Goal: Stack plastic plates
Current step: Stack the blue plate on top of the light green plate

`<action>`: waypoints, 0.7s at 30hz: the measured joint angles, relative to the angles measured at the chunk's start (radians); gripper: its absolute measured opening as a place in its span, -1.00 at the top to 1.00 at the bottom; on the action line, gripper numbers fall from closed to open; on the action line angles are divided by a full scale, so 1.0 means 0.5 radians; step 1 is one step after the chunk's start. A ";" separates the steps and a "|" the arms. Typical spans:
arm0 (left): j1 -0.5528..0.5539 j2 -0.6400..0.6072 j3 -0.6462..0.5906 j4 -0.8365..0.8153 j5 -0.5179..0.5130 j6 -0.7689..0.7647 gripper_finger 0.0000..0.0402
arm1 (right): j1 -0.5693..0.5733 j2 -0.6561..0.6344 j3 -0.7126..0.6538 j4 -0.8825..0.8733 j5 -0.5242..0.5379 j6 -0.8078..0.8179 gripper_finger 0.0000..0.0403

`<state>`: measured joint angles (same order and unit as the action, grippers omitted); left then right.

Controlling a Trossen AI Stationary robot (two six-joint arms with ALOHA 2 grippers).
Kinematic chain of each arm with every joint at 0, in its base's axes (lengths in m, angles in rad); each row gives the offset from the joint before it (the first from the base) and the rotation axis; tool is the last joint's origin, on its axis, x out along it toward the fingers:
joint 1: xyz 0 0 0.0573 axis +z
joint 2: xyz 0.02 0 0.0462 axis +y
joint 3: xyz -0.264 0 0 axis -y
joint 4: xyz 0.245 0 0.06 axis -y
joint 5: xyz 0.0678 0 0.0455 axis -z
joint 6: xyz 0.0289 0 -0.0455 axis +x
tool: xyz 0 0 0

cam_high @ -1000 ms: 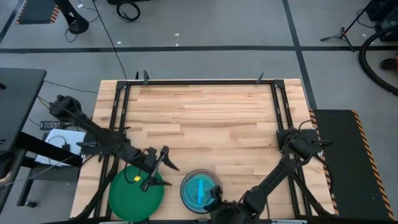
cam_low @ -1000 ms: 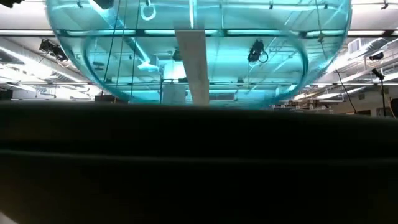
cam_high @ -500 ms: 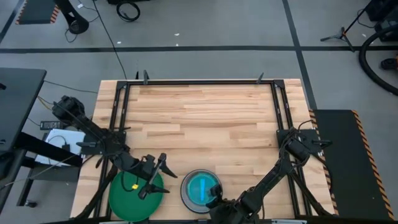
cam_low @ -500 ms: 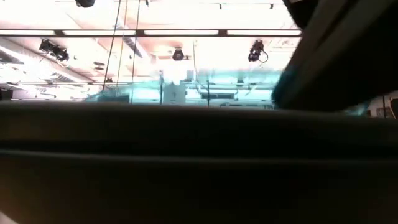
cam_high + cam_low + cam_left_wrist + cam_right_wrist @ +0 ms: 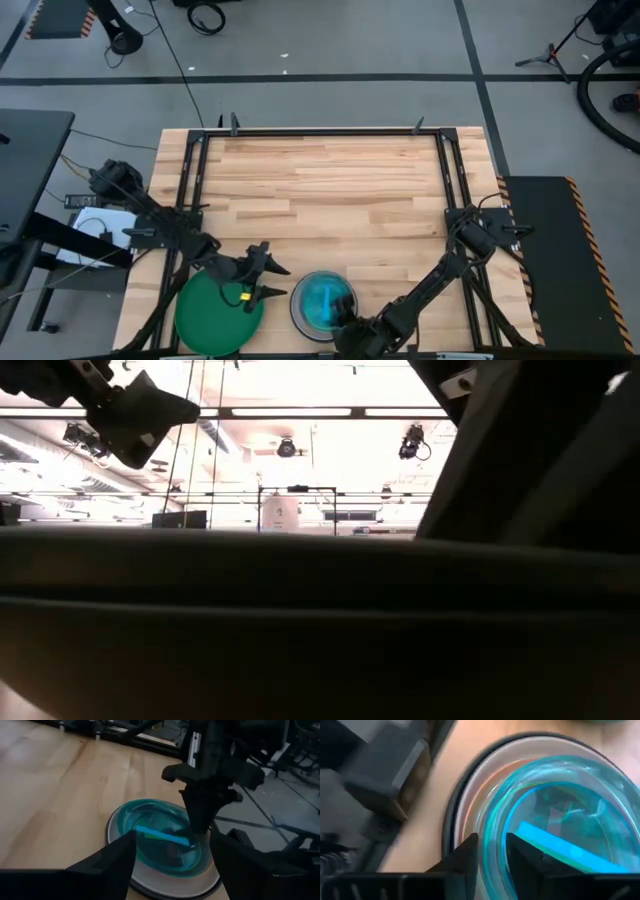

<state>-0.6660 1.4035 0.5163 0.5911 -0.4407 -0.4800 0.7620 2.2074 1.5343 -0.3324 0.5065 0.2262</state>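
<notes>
Now the cyan plate (image 5: 323, 301) lies on the grey stack at the tabletop (image 5: 330, 190) front, lifted before; right gripper (image 5: 491, 857) parted narrowly around its rim, left gripper (image 5: 266, 276) wide.

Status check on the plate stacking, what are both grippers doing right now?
Right gripper straddling the cyan plate rim, plate seated on the grey plate. Left gripper open above the green plate. Nothing blocking.

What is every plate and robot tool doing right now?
cyan plate: lying flat, stacked on the whitish-grey plate.
whitish-grey plate: flat on the table, under the cyan plate.
dark green plate: flat on the table, alone, nothing on it.
left tool: open, empty, beside the green plate's edge.
right tool: at the cyan plate's rim.
</notes>
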 joint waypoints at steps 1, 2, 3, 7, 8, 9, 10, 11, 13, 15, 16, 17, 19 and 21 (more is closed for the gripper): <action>-0.008 0.010 0.000 0.013 0.000 0.029 -0.27 | 0.003 -0.003 0.009 0.004 -0.039 0.034 0.44; -0.017 0.018 0.001 0.025 -0.001 0.040 -0.26 | 0.005 -0.019 0.010 -0.006 -0.072 0.066 0.41; -0.024 0.022 0.001 0.024 -0.001 0.049 -0.24 | 0.010 -0.032 0.010 -0.031 -0.089 0.087 0.39; -0.026 0.022 0.001 0.091 -0.021 0.140 -0.20 | 0.022 -0.117 0.010 -0.089 0.001 0.120 0.32; -0.025 0.022 0.001 0.133 -0.032 0.177 -0.19 | 0.022 -0.135 0.010 -0.089 0.026 0.117 0.31; -0.022 0.022 0.001 0.179 -0.035 0.216 -0.18 | 0.021 -0.154 0.010 -0.089 0.045 0.109 0.30; -0.019 0.022 0.001 0.233 -0.036 0.263 -0.17 | 0.020 -0.170 0.010 -0.093 0.053 0.093 0.30; -0.019 0.021 0.001 0.283 -0.036 0.300 -0.16 | 0.018 -0.185 0.010 -0.097 0.062 0.082 0.29; -0.022 0.020 0.002 0.336 -0.035 0.318 -0.14 | 0.016 -0.219 0.010 -0.121 0.066 0.054 0.29; -0.040 0.020 0.002 0.333 -0.036 0.308 -0.13 | 0.032 -0.238 0.013 -0.171 0.037 -0.018 0.29; -0.057 0.020 0.002 0.330 -0.037 0.308 -0.12 | 0.046 -0.239 0.013 -0.211 -0.007 -0.077 0.29; -0.074 0.021 0.002 0.332 -0.035 0.309 -0.11 | 0.063 -0.237 0.013 -0.268 -0.064 -0.141 0.29; -0.108 0.036 0.002 0.337 -0.036 0.310 -0.08 | 0.094 -0.234 -0.015 -0.305 -0.195 -0.250 0.29; -0.156 0.041 0.002 0.331 -0.052 0.346 -0.05 | 0.120 -0.234 -0.051 -0.271 -0.280 -0.315 0.29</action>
<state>-0.7441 1.4239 0.5171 0.7566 -0.4665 -0.3070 0.8219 2.0903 1.5090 -0.4678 0.3663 0.0689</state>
